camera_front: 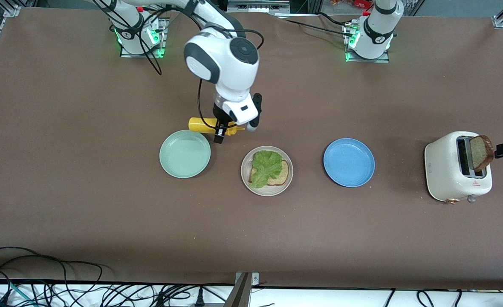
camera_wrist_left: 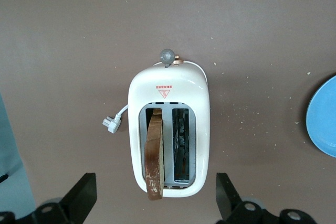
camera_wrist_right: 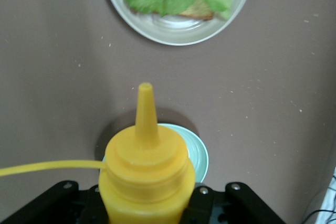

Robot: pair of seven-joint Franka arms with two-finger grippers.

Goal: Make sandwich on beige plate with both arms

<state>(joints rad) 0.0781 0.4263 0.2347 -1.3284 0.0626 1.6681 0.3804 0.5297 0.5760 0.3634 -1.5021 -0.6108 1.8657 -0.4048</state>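
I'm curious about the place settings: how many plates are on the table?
3, in a row. The mint-green plate lies toward the right arm's end, the beige plate with bread and lettuce sits in the middle, and the blue plate lies toward the toaster. None seems hidden.

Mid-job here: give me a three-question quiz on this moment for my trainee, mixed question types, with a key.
1. True or false: the right gripper is shut on the yellow squeeze bottle.
2. What lies on the bread slice on the beige plate? A lettuce leaf; B cheese; C nothing.
3. Fill in: the left gripper hangs open over the ______, where a second slice of bread stands in one slot.

Key: 1 true. 2 A, the lettuce leaf. 3 toaster.
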